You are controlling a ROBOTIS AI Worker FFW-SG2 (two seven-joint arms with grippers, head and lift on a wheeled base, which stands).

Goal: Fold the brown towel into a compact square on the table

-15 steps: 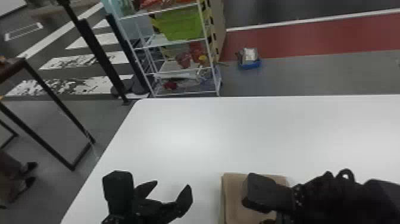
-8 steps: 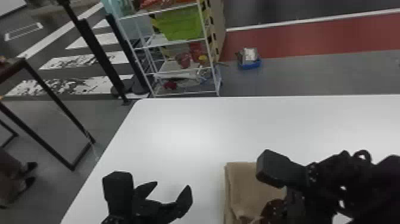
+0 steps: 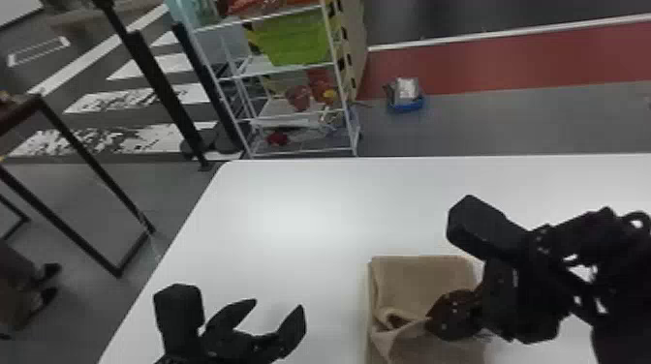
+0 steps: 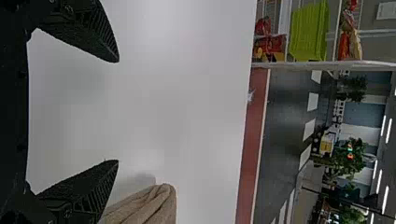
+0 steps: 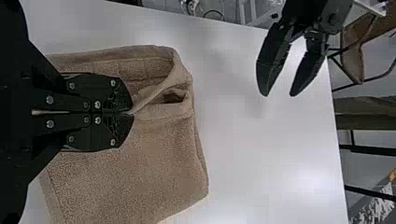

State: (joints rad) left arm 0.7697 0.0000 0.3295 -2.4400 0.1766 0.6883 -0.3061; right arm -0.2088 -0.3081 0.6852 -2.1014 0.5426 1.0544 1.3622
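At lower right of centre in the head view, the brown towel (image 3: 421, 278) is laid on the bench (image 3: 290, 208), its edge apparently pinched by the closed right pincer (image 5: 132, 113). The left pincer (image 4: 118, 111) is parted wide, empty. By a hard pull, the towel could be skewed.

Grey floor (image 3: 484, 126); white shelf rack (image 3: 290, 70); red strip (image 3: 508, 63).

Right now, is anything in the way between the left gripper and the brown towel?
Nothing visible stands between them: from the left gripper across to the brown towel there is just bare white table. The right gripper is on the towel itself, shut on a fold, so it may crowd a left-side grasp there.
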